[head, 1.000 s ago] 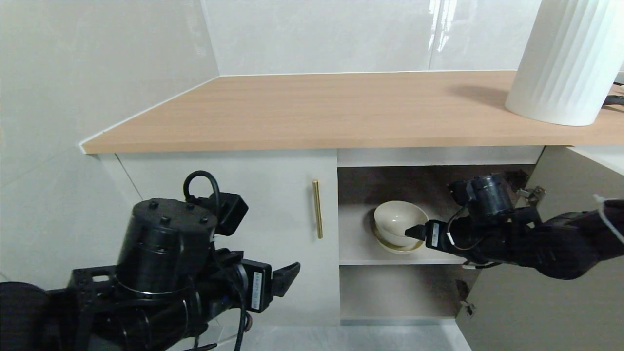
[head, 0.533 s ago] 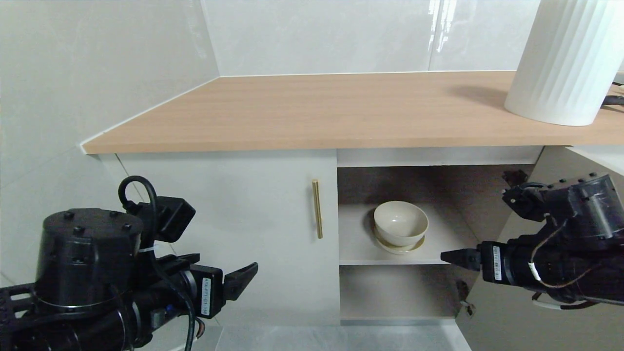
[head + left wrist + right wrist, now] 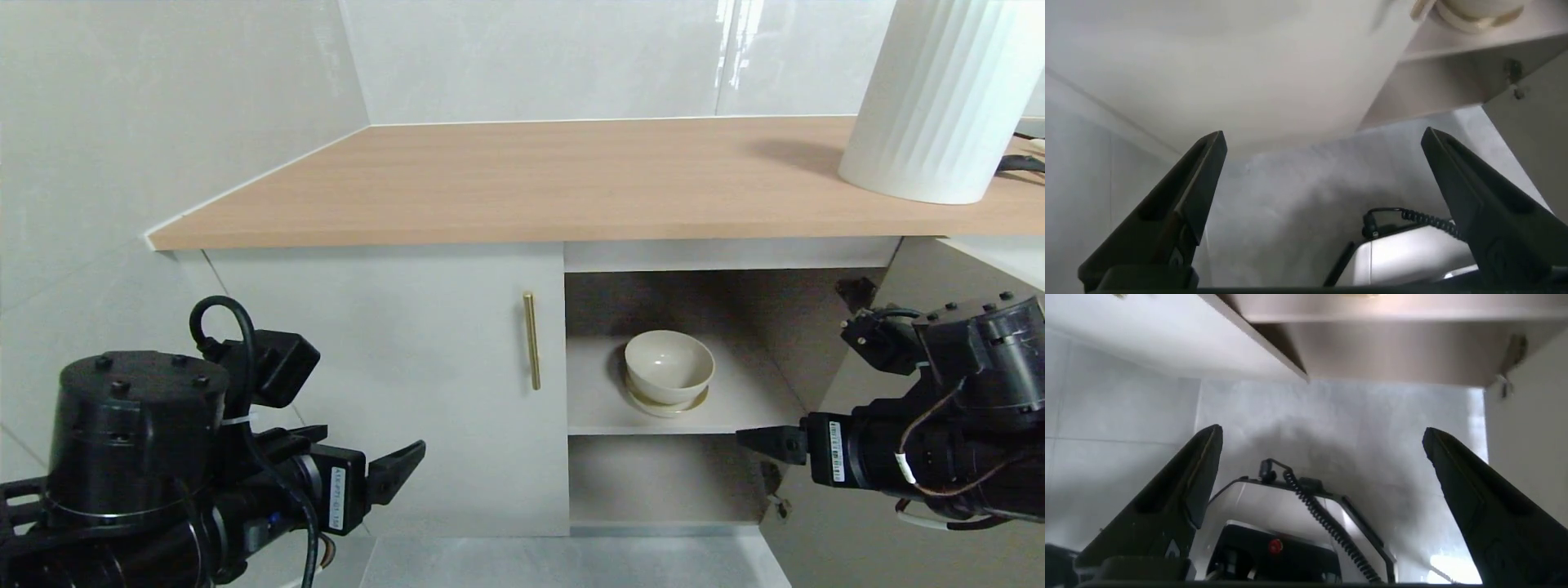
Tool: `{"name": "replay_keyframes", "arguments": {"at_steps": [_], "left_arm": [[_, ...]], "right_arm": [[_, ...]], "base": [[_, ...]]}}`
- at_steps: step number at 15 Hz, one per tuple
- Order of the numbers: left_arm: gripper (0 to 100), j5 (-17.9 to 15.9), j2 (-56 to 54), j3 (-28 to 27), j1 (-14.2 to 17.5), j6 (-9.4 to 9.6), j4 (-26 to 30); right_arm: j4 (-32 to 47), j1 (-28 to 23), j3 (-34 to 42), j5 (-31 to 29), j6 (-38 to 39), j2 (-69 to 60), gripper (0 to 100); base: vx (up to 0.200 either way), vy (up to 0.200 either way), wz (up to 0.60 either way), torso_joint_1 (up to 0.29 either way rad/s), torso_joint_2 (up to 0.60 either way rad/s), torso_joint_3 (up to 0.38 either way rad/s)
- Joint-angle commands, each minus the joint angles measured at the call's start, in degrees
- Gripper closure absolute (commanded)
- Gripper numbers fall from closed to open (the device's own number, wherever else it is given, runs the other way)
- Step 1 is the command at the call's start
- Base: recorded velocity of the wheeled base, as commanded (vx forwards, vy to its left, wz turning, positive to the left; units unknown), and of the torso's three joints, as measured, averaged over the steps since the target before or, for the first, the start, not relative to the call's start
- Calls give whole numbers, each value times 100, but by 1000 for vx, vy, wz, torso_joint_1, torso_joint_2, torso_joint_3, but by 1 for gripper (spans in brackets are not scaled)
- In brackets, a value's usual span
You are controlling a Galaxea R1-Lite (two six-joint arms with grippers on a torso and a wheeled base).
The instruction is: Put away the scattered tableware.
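Cream bowl sits upright on a shallow plate; both rest on the upper shelf inside the cabinet, toward the shelf's front, in the open right-hand half. We see the right gripper out in front of the cabinet opening, at about the level of the shelf's front edge and on the side of the open door. It is apart from the bowl, touching nothing; its wrist view shows the two fingers spread wide with nothing between them. The left gripper hangs low before the cabinet's closed door, on the far side of the brass handle from the bowl, and well apart from it. Its fingers likewise stand wide apart and empty. On the countertop over the cabinet we log a ribbed white vessel, above the open half.
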Motion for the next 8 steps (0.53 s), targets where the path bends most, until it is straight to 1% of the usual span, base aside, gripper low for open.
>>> {"name": "replay_keyframes", "arguments": {"at_steps": [1, 8], "left_arm": [[0, 4, 65, 6, -1, -15, -1], [0, -5, 83, 24, -1, -6, -1]], "right_arm": [[-5, 31, -1, -8, 3, -18, 0], [-5, 57, 16, 1, -6, -44, 0]], "base": [[-200, 0, 0, 2, 2, 7], [-200, 0, 0, 0, 4, 2]]}}
